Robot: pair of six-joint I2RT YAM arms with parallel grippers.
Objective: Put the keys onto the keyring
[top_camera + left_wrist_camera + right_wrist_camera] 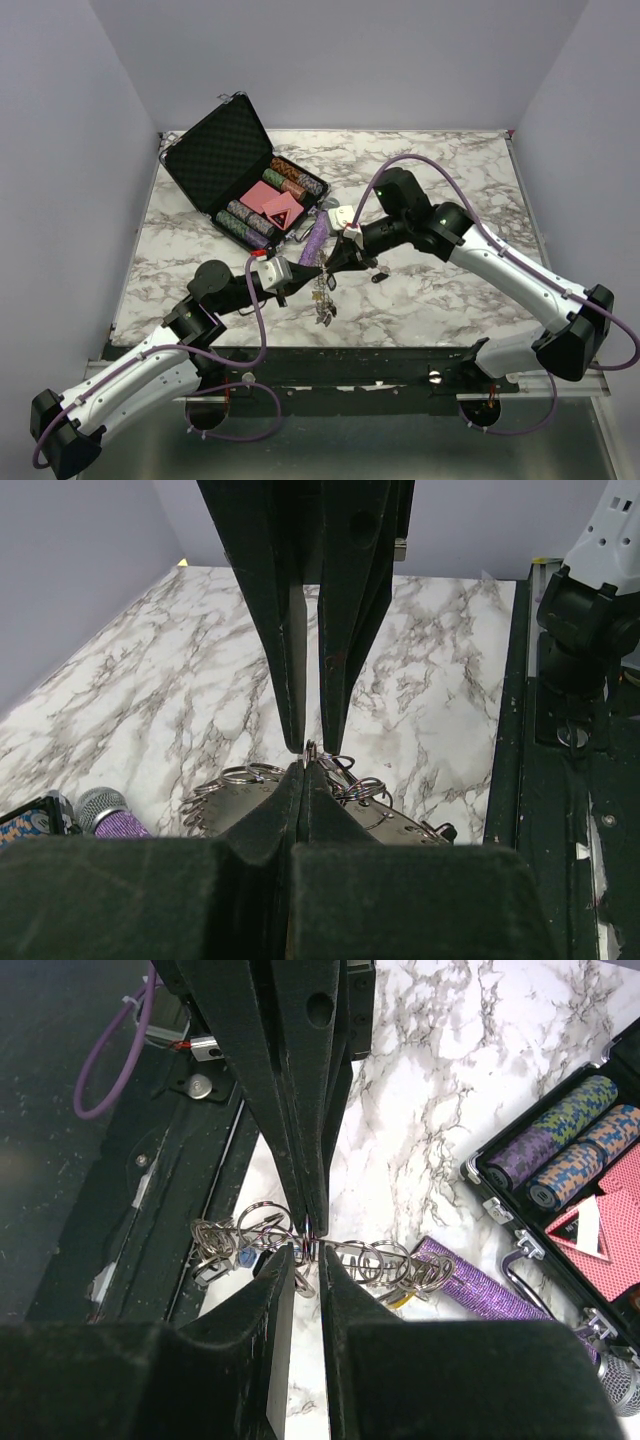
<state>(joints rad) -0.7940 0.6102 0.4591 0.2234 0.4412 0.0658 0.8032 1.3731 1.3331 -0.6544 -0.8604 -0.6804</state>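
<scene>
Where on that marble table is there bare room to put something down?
Bare tabletop lies at the far right, between the right arm and the back edge, and front left, between the poker-chip case and the left arm. Crowded: the middle, around the keyring, purple tube and a loose key.

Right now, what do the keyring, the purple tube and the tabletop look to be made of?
The keyring: bare metal, shiny silver loops glinting. The purple tube: glittery coating, sparkling speckles; core unclear. The tabletop: marble-patterned, grey veins on white, smooth; possibly laminate.
</scene>
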